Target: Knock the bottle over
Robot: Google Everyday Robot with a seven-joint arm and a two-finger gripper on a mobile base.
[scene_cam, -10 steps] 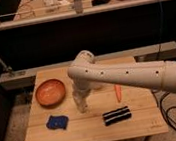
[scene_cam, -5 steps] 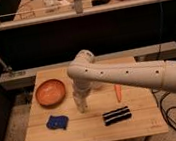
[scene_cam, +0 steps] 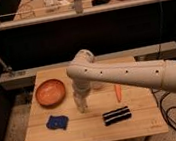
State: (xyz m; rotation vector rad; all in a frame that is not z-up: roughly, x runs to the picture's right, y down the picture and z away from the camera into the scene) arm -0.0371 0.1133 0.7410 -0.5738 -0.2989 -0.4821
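On the wooden table (scene_cam: 141, 124), the things nearest the front edge are a blue thing (scene_cam: 56, 122) at about 7 o'clock from the middle and a black block with pale stripes (scene_cam: 117, 115) at about 5 o'clock. Both lie flat.

The big white arm (scene_cam: 127, 74) comes in from 3 o'clock, low over the table. It bends at a round elbow (scene_cam: 83, 65) and then drops straight down. At its end the gripper (scene_cam: 81, 102) points down at the table, close to the middle. Its fingers are pressed together and hold nothing that can be seen.

There is a slim grey-beige shape right at the gripper's tip. I cannot tell where the gripper stops, or if this shape is all gripper or partly something else.

A small orange carrot (scene_cam: 118, 92) lies at 3 o'clock from the gripper, a little apart. A round orange bowl (scene_cam: 50, 91) sits at 10 o'clock, near the left side. A pale cup (scene_cam: 98, 85) peeks out behind the arm at about 1 o'clock.

A black cable (scene_cam: 166, 107) lies on the floor to the right of the table. Behind the table is a grey ledge (scene_cam: 26, 75), and far back a pale rail (scene_cam: 76, 12) runs across
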